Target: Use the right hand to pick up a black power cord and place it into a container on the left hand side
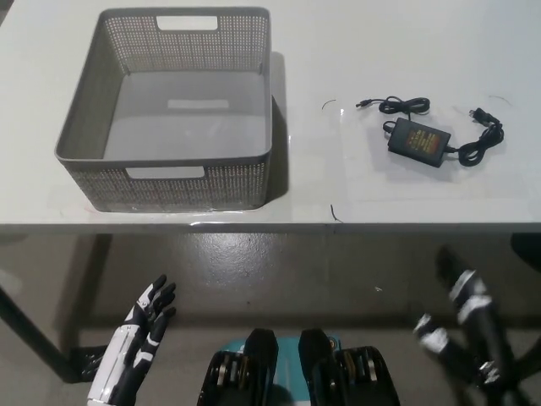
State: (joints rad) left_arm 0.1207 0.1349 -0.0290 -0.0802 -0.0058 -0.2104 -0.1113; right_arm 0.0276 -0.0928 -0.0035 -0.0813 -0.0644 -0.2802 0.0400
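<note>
On the white table, right of centre, lay the black power cord: a flat adapter brick with thin cable looped off both ends, one lead running left to a small plug, the other coiled at the right with a pronged plug. No brand, label or writing was readable on the brick; too small to tell. Left of it, well apart, sat the grey perforated container, open-topped, cut-out handles in its near and far walls, a pale rectangular patch on its floor that could not be read either. Nothing lay inside.

Right hand, black, hung below the near table edge at lower right, off the table, well apart from the cord and roughly under it in the picture. Blurred; could not tell whether its fingers were spread or closed. It held nothing visible. Left hand, white, rested low at lower left, below the table edge under the container, fingers spread apart, holding nothing.
</note>
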